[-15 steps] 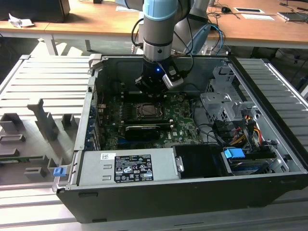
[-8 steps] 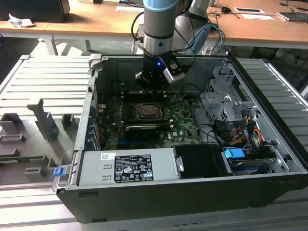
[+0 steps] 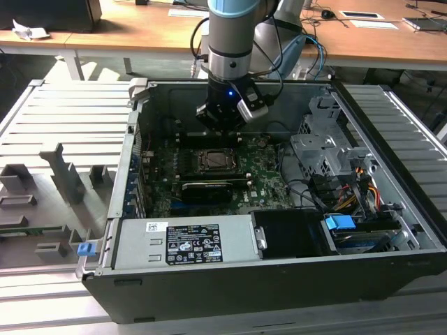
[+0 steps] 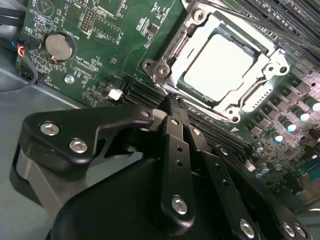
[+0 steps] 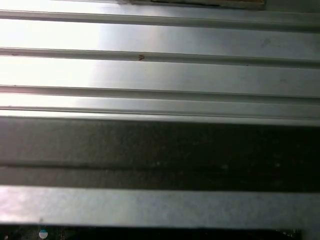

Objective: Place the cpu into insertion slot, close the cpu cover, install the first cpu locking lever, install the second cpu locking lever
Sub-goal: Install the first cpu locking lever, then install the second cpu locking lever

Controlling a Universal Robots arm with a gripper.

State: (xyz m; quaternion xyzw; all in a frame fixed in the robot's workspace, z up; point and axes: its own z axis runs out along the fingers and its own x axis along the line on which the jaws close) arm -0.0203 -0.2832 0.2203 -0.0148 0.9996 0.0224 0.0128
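Motherboard work is under way inside the open black desktop computer case (image 3: 391, 265), which lies on its side on a ribbed grey aluminium bench (image 3: 63, 118). The robot's black gripper (image 3: 222, 117) hangs over the green motherboard (image 3: 269, 183), toward the far wall of the case, above and just behind the socket area as the exterior view shows it.

In the second wrist view the small square cpu with its dull silver metal face (image 4: 216, 64) already sits in the insertion slot, a square black socket with a dark metal rim (image 4: 176, 80). The silver-grey metal cpu cover with a window in its middle (image 4: 272, 67) lies down flat around the chip, framing it. A thin metal locking lever (image 4: 240, 17) runs along the far edge of the frame; whether it is latched I cannot tell.

The gripper (image 4: 171, 102) shows its black fingers brought together with nothing between them, so it looks clenched and empty. Its tips point toward the near edge of the socket frame, close to it but apart from it, with the chip lying straight ahead of the fingers. A round coin battery (image 4: 56, 46) sits well off to one side on the board.
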